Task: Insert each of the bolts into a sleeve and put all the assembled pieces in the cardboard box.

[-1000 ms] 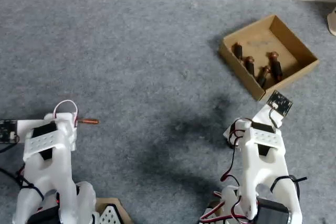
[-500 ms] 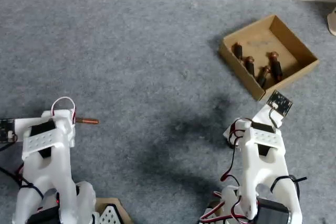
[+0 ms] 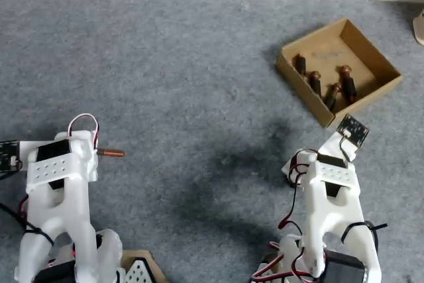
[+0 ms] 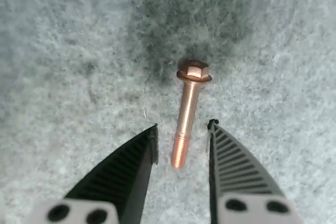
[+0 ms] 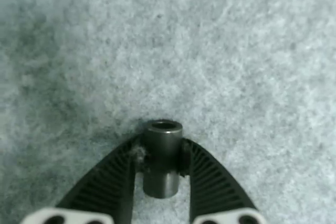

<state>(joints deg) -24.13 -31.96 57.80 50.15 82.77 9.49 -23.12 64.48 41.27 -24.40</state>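
A copper bolt [image 4: 188,109] lies flat on the grey carpet, its threaded end between the tips of my open left gripper [image 4: 182,132]. From above, the bolt [image 3: 111,153] pokes out to the right of the left arm [image 3: 59,170]. My right gripper [image 5: 163,156] is shut on a dark metal sleeve [image 5: 162,157], held with its open bore facing away from the wrist. The right arm [image 3: 331,177] stands just below the cardboard box [image 3: 381,89], which holds several assembled bolt-and-sleeve pieces [image 3: 324,84].
Grey carpet covers the table between the two arms. A white wall edge runs along the back. A small tan object [image 3: 419,28] sits at the far right edge. A piece of cardboard [image 3: 136,266] lies by the left arm's base.
The left arm has shifted slightly, ending a little further up beside the bolt. The bolt, right arm and box stay where they were.
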